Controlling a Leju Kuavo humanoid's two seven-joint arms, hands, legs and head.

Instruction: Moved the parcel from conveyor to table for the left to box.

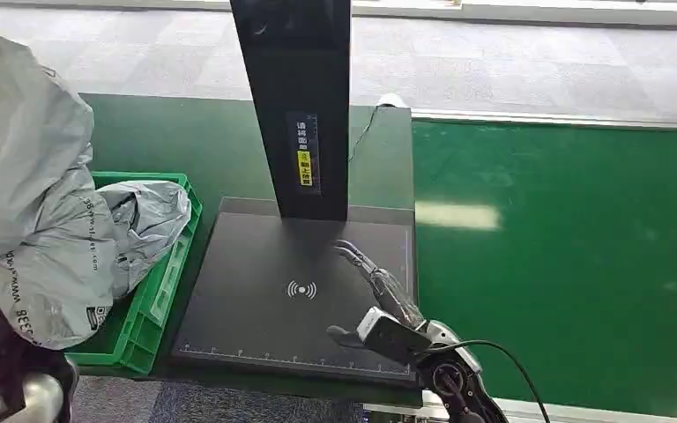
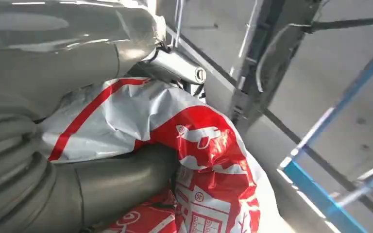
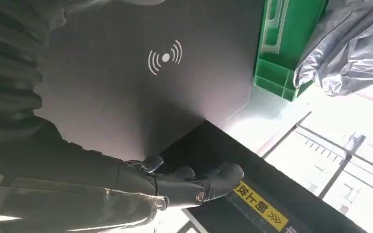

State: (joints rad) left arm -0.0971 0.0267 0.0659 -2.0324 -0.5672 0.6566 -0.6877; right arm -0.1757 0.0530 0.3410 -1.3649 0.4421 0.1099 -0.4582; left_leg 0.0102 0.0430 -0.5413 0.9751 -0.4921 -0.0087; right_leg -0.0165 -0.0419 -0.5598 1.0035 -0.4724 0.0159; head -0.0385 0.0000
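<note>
The black post (image 1: 295,106) standing at the back of the dark scanner pad (image 1: 256,317) carries a strip of white characters over a yellow warning label, too small to read from here, and the pad itself has a white wireless symbol (image 1: 301,289) printed in the middle. Over on the left, the grey mailing bags (image 1: 44,220) spilling out of the green crate (image 1: 154,304) have black lettering down their sides and a code patch near the top, none of it clear enough to make out.

Now the parcel (image 2: 194,160): it's a white and red plastic bag with small white logos and box-shaped print, and it's pressed right up against the left hand (image 2: 102,184), the thick grey thumb lying across it, the bag bulging out on either side, so that hand has it gripped.

The right hand (image 1: 379,291) hangs just over the pad, close to the foot of the post, fingers (image 3: 209,182) stretched out nearly straight and a little apart, thumb out to the side, nothing in it. The green conveyor belt (image 1: 573,264) runs off to its right
</note>
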